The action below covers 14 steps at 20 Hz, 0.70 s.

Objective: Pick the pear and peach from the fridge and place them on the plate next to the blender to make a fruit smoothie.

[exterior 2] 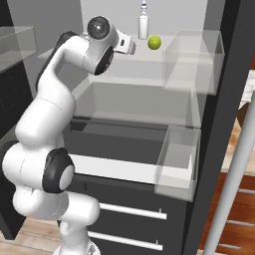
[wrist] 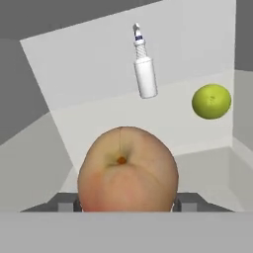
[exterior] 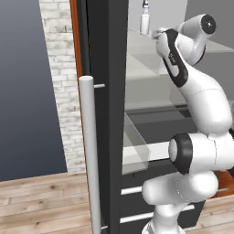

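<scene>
In the hand view the pinkish-orange peach (wrist: 127,168) sits right between my gripper (wrist: 127,202) fingertips, which press against its two sides on the pale fridge shelf. The yellow-green pear (wrist: 211,101) lies on the same shelf, farther back and to the right. In the right base view the pear (exterior 2: 155,43) rests just right of my hand (exterior 2: 127,45), which reaches into the top shelf of the open fridge (exterior 2: 149,74). The left base view shows the arm stretched into the fridge (exterior: 107,91) past its black door edge. The plate and the blender are out of view.
A white bottle (wrist: 144,74) stands upright at the back of the shelf, left of the pear, and it also appears as the bottle (exterior 2: 143,22). Clear door bins (exterior 2: 191,60) hang on the right. Closed drawers with long silver handles sit below.
</scene>
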### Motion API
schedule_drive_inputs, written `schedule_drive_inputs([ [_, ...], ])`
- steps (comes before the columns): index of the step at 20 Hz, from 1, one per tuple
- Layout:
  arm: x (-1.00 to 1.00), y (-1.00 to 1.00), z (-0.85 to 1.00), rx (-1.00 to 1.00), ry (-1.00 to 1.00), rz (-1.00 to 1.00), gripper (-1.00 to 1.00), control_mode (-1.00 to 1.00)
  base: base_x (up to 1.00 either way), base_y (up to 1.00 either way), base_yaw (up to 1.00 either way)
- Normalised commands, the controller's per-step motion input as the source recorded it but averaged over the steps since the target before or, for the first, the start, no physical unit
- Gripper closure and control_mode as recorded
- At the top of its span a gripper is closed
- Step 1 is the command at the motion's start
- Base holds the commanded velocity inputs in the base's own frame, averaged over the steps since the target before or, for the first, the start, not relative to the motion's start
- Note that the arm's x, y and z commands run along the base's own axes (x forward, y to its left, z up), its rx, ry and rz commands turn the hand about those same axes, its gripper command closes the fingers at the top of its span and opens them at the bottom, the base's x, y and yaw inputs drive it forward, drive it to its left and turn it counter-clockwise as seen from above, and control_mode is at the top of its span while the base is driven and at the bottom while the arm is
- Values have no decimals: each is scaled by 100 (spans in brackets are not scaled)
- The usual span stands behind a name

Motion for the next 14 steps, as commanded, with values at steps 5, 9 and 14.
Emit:
schedule_drive_inputs([
  [5,-100,0,59,7,0,2,100,-100,0,0,0],
  [9,-100,-3,18,0,5,2,100,-100,0,0,0],
  [14,-100,-6,-83,-18,38,3,100,-100,0,0,0],
])
